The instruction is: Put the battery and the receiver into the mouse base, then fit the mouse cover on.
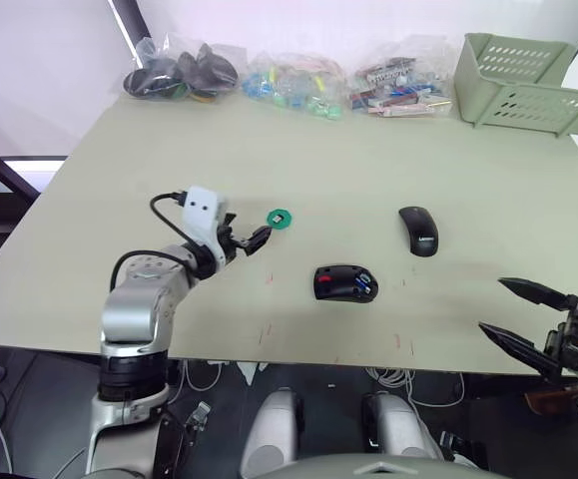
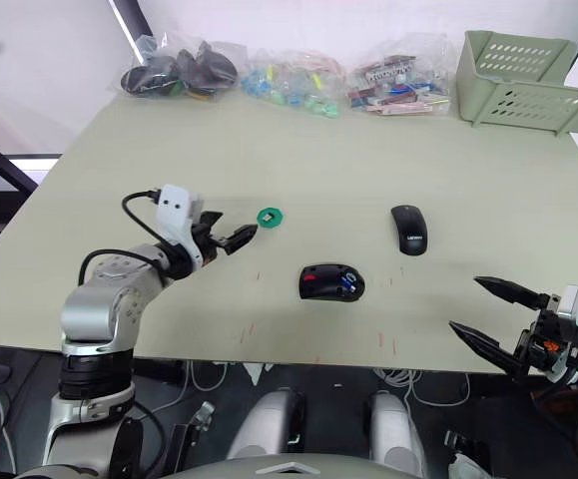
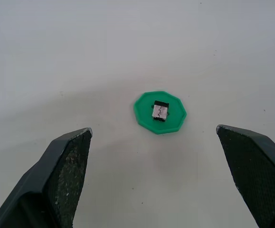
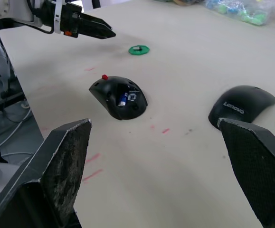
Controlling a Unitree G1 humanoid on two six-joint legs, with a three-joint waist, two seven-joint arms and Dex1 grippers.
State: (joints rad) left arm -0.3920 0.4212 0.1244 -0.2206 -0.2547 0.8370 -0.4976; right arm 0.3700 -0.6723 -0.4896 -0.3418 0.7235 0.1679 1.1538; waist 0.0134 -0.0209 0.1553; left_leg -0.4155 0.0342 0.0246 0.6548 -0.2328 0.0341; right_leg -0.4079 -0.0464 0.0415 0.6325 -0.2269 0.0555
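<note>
The black mouse base (image 1: 345, 283) lies open side up near the table's middle front, red parts showing inside. The blue battery (image 1: 364, 284) sits in it. The tiny black receiver (image 3: 160, 110) rests on a round green disc (image 1: 281, 219), left of the base. My left gripper (image 1: 259, 238) is open and points at the disc from a short way off, touching nothing. The glossy black mouse cover (image 1: 418, 231) with white lettering lies right of the base. My right gripper (image 1: 491, 304) hangs open at the table's front right edge, with nothing between its fingers.
Several clear bags of small parts (image 1: 298, 82) line the back edge. A pale green slotted crate (image 1: 523, 82) stands at the back right corner. Faint red marks (image 1: 269, 329) dot the tabletop near the front edge.
</note>
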